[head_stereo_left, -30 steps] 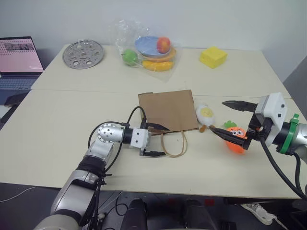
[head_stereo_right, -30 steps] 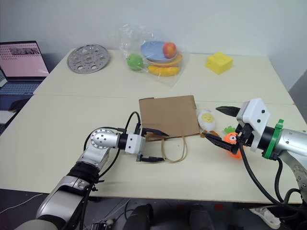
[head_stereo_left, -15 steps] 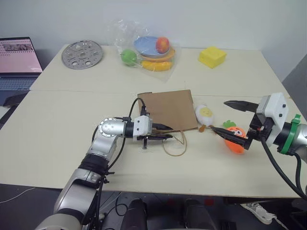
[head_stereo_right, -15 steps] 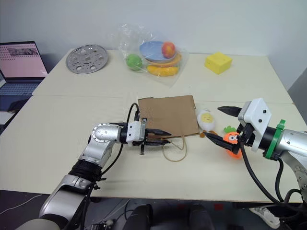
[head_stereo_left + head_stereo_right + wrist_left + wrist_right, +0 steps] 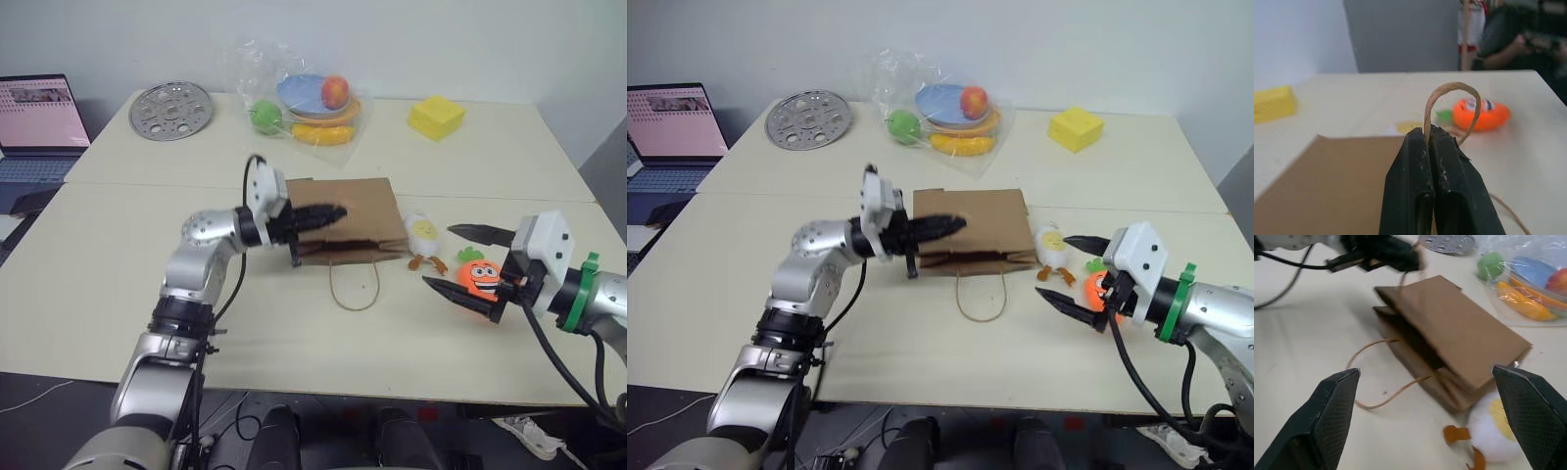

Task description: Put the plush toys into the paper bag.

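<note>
The brown paper bag lies on the table with its mouth gaping toward me. My left gripper is shut on the bag's upper handle and holds it up off the table. The other handle loops flat on the table. A white-yellow egg plush toy lies just right of the bag. An orange carrot plush toy lies further right, beneath my open right gripper, which holds nothing.
At the back stand a clear plastic bag of fruit and plates, a yellow block and a perforated metal disc. A laptop sits at far left. A person sits beyond the table.
My left gripper has shut on the bag's upper handle and risen with it, pulling the bag's mouth open. The right gripper has sunk slightly above the carrot.
</note>
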`<control>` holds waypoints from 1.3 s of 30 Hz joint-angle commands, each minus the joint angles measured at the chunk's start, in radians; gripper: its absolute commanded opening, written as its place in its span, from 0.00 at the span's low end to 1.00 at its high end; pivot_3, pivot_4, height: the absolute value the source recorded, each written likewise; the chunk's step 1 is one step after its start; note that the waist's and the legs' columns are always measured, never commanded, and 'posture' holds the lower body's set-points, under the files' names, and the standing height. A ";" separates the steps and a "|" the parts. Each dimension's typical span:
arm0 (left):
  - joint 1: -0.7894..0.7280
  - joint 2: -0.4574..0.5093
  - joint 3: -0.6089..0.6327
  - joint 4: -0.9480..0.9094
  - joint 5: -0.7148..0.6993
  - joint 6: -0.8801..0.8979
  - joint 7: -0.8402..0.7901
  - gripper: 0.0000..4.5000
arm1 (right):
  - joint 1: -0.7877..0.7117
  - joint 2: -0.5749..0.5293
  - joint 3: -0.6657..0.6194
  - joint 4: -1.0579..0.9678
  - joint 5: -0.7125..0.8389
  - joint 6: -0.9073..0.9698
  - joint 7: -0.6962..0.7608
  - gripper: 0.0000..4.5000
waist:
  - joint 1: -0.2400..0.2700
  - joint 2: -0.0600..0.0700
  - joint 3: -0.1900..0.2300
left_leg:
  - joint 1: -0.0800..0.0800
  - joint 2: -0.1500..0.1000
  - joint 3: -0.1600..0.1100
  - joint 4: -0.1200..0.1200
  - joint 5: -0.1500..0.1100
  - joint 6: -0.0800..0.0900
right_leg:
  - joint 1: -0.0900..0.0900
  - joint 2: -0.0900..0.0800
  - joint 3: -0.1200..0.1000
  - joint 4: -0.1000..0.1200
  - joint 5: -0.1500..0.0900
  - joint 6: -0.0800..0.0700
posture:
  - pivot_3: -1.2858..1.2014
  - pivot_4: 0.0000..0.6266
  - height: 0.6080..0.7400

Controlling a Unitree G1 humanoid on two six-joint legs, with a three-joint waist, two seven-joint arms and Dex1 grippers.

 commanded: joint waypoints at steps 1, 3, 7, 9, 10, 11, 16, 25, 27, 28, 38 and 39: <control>-0.022 -0.006 0.024 -0.031 -0.006 0.015 0.027 0.00 | 0.011 0.039 0.024 -0.045 0.040 0.013 -0.033 0.79 | 0.000 0.000 0.000 | 0.000 0.000 0.000 0.000 0.000 0.000 | 0.000 0.000 0.000 0.000 0.000 0.000 | 0.52 0.24 1.00; -0.020 -0.006 0.024 -0.031 -0.005 0.020 0.022 0.00 | -0.004 0.060 0.069 -0.046 0.012 0.012 -0.064 0.62 | -0.002 0.000 0.000 | 0.001 0.000 0.000 0.000 0.000 0.000 | 0.000 0.000 0.000 0.000 0.000 0.000 | 0.52 0.24 1.00; -0.038 -0.017 0.022 -0.026 -0.008 0.026 0.021 0.00 | -0.103 0.152 0.196 -0.026 -0.038 0.049 -0.182 0.29 | -0.010 0.000 0.000 | 0.002 0.000 0.000 0.000 0.000 0.000 | 0.001 0.000 0.000 0.000 0.000 0.000 | 0.52 0.24 1.00; -0.042 -0.024 0.020 -0.031 -0.008 0.024 0.019 0.00 | -0.164 0.218 0.248 -0.002 -0.063 0.069 -0.244 0.13 | -0.012 0.000 0.000 | 0.002 0.000 0.000 0.000 0.000 0.000 | 0.001 0.000 0.000 0.001 0.000 0.000 | 0.52 0.24 1.00; -0.043 -0.026 0.019 -0.032 -0.007 0.024 0.018 0.00 | -0.178 0.235 0.259 0.003 -0.071 0.077 -0.258 0.05 | -0.012 0.000 0.000 | 0.002 0.000 0.000 0.000 0.000 0.000 | 0.001 0.000 0.000 0.000 0.000 0.000 | 0.52 0.24 1.00; -0.042 -0.029 0.021 -0.034 -0.009 0.028 0.019 0.00 | -0.202 0.265 0.272 0.018 -0.084 0.086 -0.287 0.01 | -0.012 0.000 0.000 | 0.002 0.000 0.000 0.000 0.000 0.000 | 0.001 0.000 0.000 0.000 0.000 0.000 | 0.52 0.24 1.00; -0.042 -0.038 0.028 -0.041 -0.017 0.029 0.014 0.00 | -0.283 0.396 0.343 0.147 -0.151 0.120 -0.398 0.01 | -0.009 0.000 0.000 | 0.001 0.000 -0.001 -0.001 0.000 0.000 | 0.001 0.000 0.000 0.000 0.000 0.000 | 0.52 0.24 1.00; -0.045 -0.042 0.045 -0.069 -0.057 0.074 0.012 0.00 | -0.408 0.628 0.449 0.525 -0.345 -0.071 -0.461 0.01 | -0.021 0.000 0.000 | 0.001 0.000 0.000 -0.001 0.000 0.000 | -0.001 0.001 0.000 0.001 0.000 0.000 | 0.52 0.24 1.00; -0.040 -0.047 0.061 -0.098 -0.096 0.107 0.017 0.00 | -0.442 0.671 0.473 0.617 -0.397 -0.121 -0.472 0.01 | -0.024 0.000 0.000 | 0.001 0.001 -0.001 -0.001 0.000 0.000 | -0.001 0.001 0.000 0.001 0.000 0.000 | 0.52 0.24 1.00; -0.039 -0.049 0.075 -0.119 -0.128 0.147 0.031 0.00 | -0.468 0.706 0.471 0.684 -0.421 -0.155 -0.499 0.01 | -0.025 0.000 0.000 | 0.001 0.000 -0.001 -0.002 0.000 0.000 | -0.001 0.001 0.000 0.001 0.000 0.000 | 0.52 0.24 1.00; -0.206 0.006 0.215 -0.056 -0.186 0.303 0.219 0.00 | -0.499 0.808 0.509 0.902 -0.541 -0.194 -0.524 0.01 | -0.021 0.000 0.000 | -0.002 0.000 -0.001 -0.001 0.000 0.000 | -0.004 0.000 -0.001 0.002 0.000 0.000 | 0.52 0.24 1.00; -0.245 0.009 0.229 -0.016 -0.173 0.291 0.244 0.00 | -0.485 0.818 0.503 0.887 -0.525 -0.174 -0.514 0.01 | -0.022 0.000 0.000 | -0.002 0.000 -0.002 -0.001 0.000 0.000 | -0.004 0.000 -0.001 0.002 0.000 0.000 | 0.52 0.24 1.00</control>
